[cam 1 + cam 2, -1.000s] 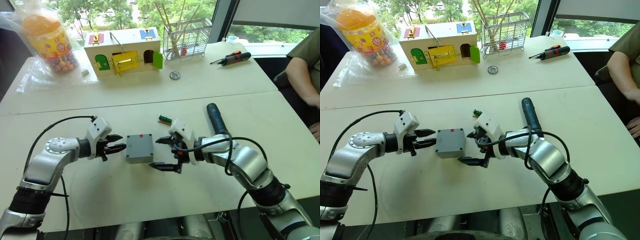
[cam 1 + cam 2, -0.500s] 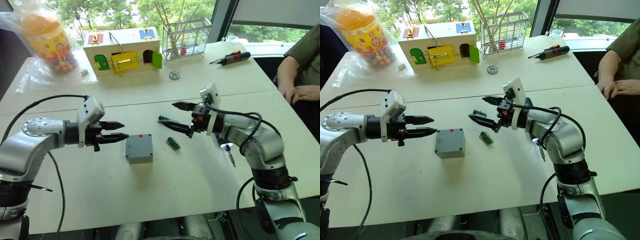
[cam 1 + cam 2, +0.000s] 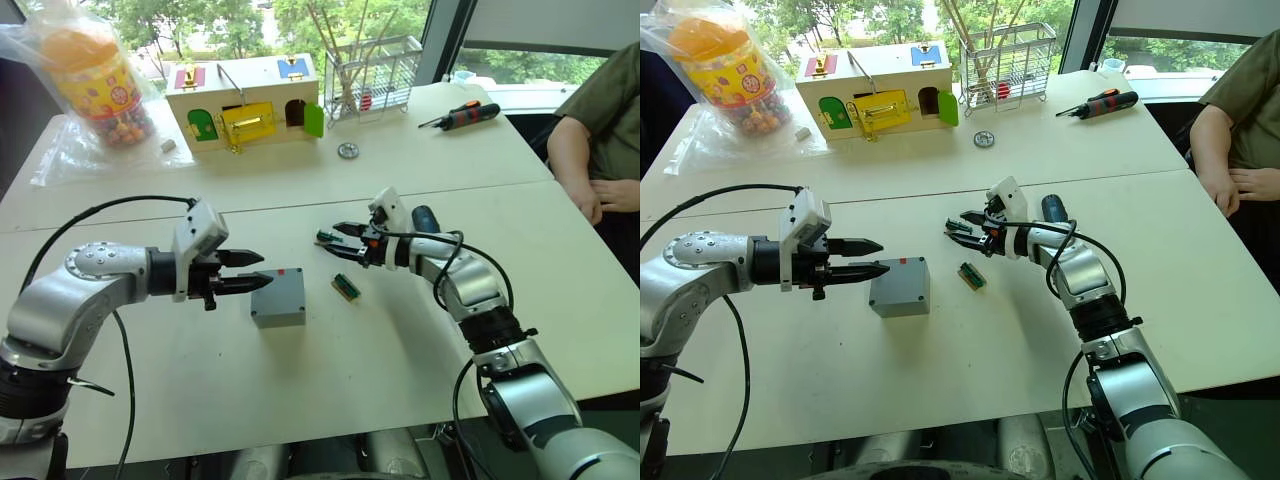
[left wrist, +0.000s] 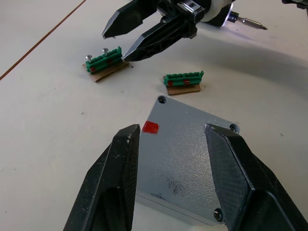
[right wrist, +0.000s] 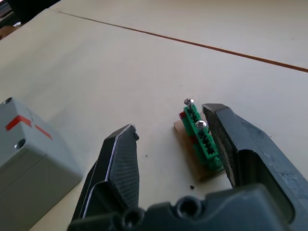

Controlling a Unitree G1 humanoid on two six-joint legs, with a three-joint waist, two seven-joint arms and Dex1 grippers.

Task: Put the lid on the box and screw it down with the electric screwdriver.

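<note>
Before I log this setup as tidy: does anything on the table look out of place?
Mostly tidy, but two small green connector strips lie loose near the box: one beside it, one with two screws standing in it, between the open right end effector's fingers.

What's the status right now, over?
Left gripper open, hovering at the box, lid on. Right gripper open around a green screw holder. Electric screwdriver lying behind right arm.
</note>
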